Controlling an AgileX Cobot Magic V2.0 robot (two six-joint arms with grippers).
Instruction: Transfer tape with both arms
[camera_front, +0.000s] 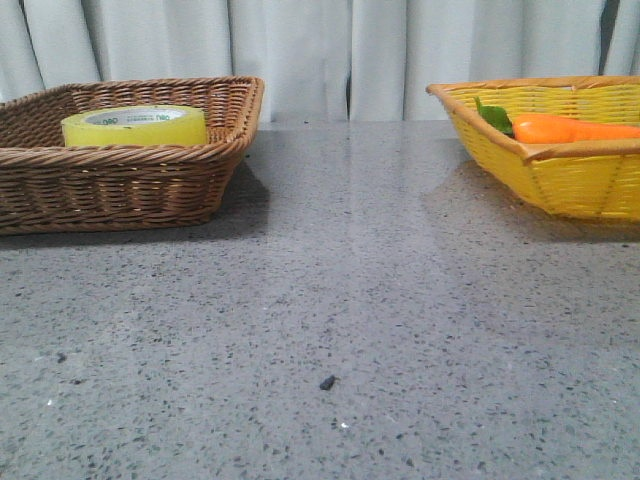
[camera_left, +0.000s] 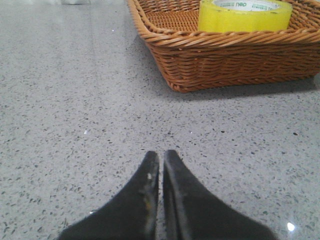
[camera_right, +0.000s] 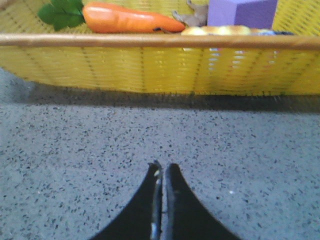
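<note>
two baskets on one grey speckled bench (camera_front: 330, 330), listed largest to smallest.

brown wicker basket (camera_front: 130, 185): far left of the bench in the front view; holds the tape.

yellow wicker basket (camera_front: 560, 170): far right; holds a carrot (camera_front: 580, 129) with green leaves, a purple block (camera_right: 242, 12), and some smaller pieces too blurred to name.

tape (camera_front: 134, 126): yellow roll, lying flat with its hole facing up, inside the brown basket toward its middle, so no long axis to align with. whether this basket is where it starts or where it ends up, the scene fits either.

left pincer (camera_left: 161, 157): fingers together, nothing between them, low over bare bench; the brown basket and tape lie ahead of it and off to one side, near. this arm is plainly the nearer to the tape.

right pincer (camera_right: 162, 167): fingers together, holding nothing, facing the yellow basket's wall; well apart from the tape.
</note>
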